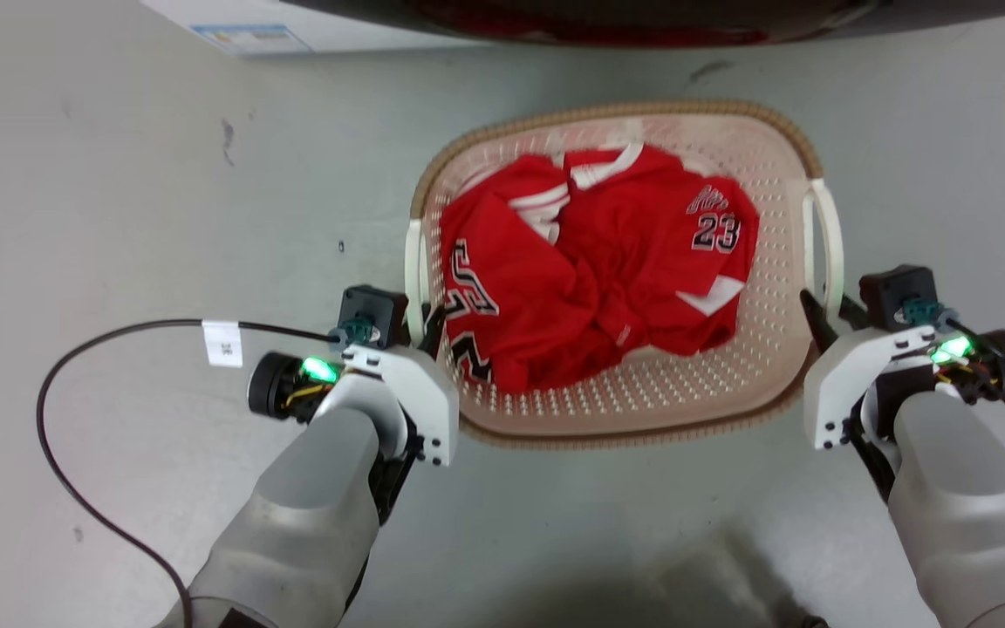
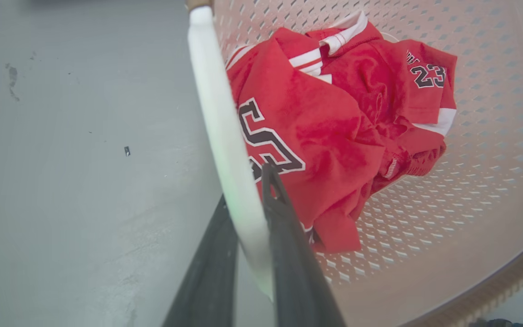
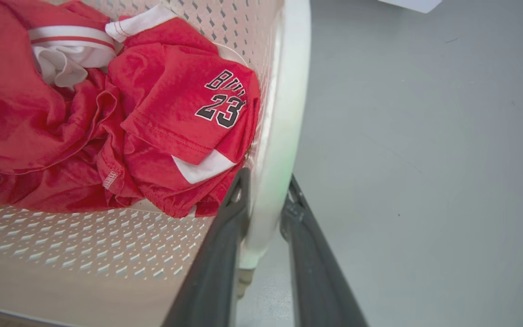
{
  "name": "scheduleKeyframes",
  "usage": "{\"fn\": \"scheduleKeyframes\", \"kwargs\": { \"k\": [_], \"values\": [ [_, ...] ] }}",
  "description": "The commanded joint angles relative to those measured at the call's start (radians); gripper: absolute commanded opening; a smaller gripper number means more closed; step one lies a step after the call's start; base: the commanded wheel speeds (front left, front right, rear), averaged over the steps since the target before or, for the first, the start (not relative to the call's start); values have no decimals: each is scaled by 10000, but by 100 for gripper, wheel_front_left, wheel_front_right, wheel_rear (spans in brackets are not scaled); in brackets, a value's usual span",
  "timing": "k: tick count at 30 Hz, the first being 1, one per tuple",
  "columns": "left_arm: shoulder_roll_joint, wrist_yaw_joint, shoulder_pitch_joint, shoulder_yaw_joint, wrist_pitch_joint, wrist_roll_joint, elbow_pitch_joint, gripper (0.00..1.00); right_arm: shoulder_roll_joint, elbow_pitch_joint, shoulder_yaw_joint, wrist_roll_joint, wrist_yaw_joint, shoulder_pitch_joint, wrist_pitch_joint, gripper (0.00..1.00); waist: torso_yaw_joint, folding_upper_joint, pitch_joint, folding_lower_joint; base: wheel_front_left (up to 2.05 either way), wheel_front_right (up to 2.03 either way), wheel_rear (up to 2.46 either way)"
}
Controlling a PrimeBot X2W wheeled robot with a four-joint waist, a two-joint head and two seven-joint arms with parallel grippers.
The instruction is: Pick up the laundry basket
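From the head camera I have the cream perforated plastic laundry basket (image 1: 625, 397) with its brown woven-look rim sitting in the centre of the frame, slightly right of middle, on the grey floor (image 1: 119, 174). I cannot tell whether its base is touching that floor. A crumpled red jersey (image 1: 607, 270) with white trim and a black "23" lies inside it, heaped toward the upper part of the basket. My left claw (image 1: 429, 321) is at the basket's left edge, its two dark fingers closed narrowly around the white plastic left handle (image 1: 415, 270). In the left wrist view the left claw (image 2: 245, 186) has that left handle (image 2: 218, 104) running up between the fingers from the lower centre, both fingers pressed against it, with the red jersey (image 2: 334, 127) to the right. My right claw (image 1: 825, 305) is at the basket's right edge, on the white plastic right handle (image 1: 834, 244). In the right wrist view the right claw (image 3: 268, 179) straddles the right handle (image 3: 288, 91) near its lower end. The inner finger lies flat on it and the outer finger looks just against it, so I read it as gripped. A thin black cable (image 1: 58, 436) with a white tag (image 1: 223, 342) loops across the lower left of the head frame, and green lights glow on both wrists.
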Motion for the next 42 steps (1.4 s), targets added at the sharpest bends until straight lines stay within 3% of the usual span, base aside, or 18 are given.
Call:
{"fn": "scheduleKeyframes", "kwargs": {
  "k": [1, 9, 19, 42],
  "values": [
    [3, -64, 107, -97, 40, -46, 58, 0, -52, 60, 65, 33, -13, 115, -21, 0, 46, 0, -296, 0, 0, 0, 0],
    [6, -265, 533, -660, 540, -995, 527, 0, 30, 912, 565, 199, -15, 435, 35, 0, 192, 0, -1742, 0, 0, 0, 0],
    [-7, -371, 1170, -1043, 1194, -1760, 1025, 0, 350, 1138, 1686, 628, -10, 1042, 708, 0, 258, 0, -3564, 0, 0, 0, 0],
    [274, -583, 2811, -1420, 3099, -2429, 1421, 0, 602, 1148, 4932, 3117, -10, 2564, 2561, 0, 452, 0, -6776, 0, 0, 0, 0]
  ]
}}
